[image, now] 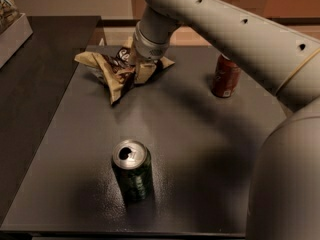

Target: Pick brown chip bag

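Note:
The brown chip bag [111, 70] is a wrinkly tan and dark-brown foil bag at the far left of the grey table [200, 149]. My gripper [139, 68] comes down from the big pale arm onto the bag's right half. Its fingers are closing on the bag's foil, and one pale finger [144, 72] shows against it. The bag's lower tip rests on the table surface. The part of the bag under the wrist is hidden.
A green can [132, 170] stands upright, opened, near the front middle of the table. A red can [225, 76] stands at the far right, beside the arm. A darker counter [40, 74] lies to the left, with a light box [12, 31] on it.

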Controlling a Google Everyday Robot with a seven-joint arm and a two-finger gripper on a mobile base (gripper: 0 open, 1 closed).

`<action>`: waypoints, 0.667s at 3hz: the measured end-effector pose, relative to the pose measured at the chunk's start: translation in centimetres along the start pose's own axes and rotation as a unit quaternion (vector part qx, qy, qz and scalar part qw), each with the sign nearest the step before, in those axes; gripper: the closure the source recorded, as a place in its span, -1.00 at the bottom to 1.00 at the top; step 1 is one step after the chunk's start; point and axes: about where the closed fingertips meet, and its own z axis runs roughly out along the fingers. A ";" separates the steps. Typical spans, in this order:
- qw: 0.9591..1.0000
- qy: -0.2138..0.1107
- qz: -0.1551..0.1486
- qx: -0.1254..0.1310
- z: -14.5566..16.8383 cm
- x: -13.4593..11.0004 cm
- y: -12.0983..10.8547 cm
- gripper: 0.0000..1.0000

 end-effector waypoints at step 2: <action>1.000 0.005 0.004 0.014 -1.1 0.2 -0.2 1.00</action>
